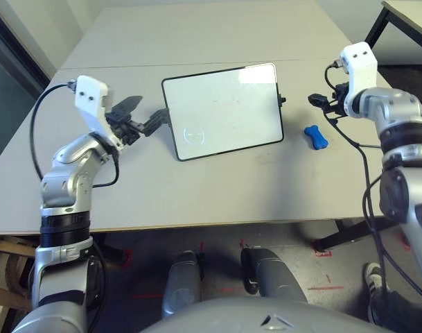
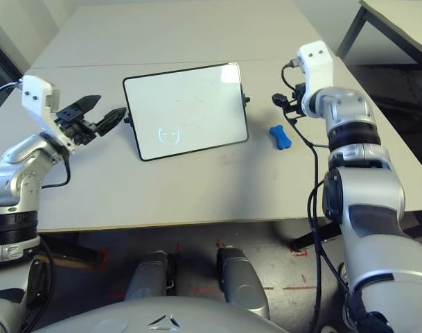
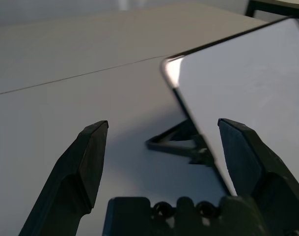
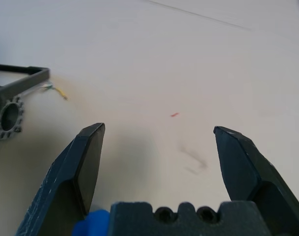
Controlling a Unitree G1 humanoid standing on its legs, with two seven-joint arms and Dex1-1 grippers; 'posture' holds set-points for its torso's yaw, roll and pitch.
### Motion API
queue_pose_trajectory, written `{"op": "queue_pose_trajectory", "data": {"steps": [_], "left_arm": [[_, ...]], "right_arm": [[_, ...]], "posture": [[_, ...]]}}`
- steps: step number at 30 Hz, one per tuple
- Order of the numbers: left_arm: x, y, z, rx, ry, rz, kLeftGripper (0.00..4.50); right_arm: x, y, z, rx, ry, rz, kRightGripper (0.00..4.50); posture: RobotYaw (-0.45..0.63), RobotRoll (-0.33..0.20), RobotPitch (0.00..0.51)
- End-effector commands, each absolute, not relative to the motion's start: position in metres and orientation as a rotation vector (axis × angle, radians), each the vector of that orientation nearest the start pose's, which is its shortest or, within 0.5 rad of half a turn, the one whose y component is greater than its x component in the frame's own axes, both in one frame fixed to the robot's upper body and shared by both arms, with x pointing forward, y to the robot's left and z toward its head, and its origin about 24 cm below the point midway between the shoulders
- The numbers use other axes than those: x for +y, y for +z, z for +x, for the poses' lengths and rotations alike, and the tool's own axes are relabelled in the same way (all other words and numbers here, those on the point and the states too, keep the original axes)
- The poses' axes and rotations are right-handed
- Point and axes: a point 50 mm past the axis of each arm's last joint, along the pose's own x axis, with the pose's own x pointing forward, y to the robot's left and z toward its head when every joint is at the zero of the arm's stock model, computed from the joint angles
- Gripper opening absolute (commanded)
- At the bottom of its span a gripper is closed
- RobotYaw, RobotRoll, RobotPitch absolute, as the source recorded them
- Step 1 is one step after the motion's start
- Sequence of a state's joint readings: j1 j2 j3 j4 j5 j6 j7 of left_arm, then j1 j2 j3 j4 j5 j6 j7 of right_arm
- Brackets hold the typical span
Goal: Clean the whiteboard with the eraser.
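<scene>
**White board looks nearly clean, blue eraser free beside the right arm**

White and glossy, the board [image 1: 223, 111] is propped on the grey table [image 1: 217, 187], its face almost bare; any red left on it is too faint to tell. The left gripper [image 1: 143, 114] hangs just off the board's left edge, jaws wide apart and empty, the board's corner showing past one fingertip in the left wrist view. The right gripper [image 2: 285, 103] is near the board's right edge, jaws spread wide, nothing between them. The eraser [image 1: 316, 137] lies flat on the table just right of the board, below that gripper, its long axis slanting away from the board. The right arm is plainly the nearer; I judge any regrasp is its job.
</scene>
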State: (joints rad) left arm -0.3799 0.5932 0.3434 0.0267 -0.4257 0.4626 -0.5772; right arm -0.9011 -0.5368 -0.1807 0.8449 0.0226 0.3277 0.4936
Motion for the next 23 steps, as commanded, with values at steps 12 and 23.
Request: {"op": "queue_pose_trajectory", "data": {"steps": [12,23], "left_arm": [[0.339,0.167,0.300,-0.031,-0.009,-0.001,4.50],[0.352,0.159,0.305,-0.026,0.037,-0.013,4.50]], "right_arm": [[-0.305,0.131,0.343,-0.007,0.047,-0.057,4.46],[-0.310,0.124,0.334,-0.022,0.020,-0.027,4.46]], "posture": [[-0.07,0.000,0.103],[-0.08,0.000,0.082]]}}
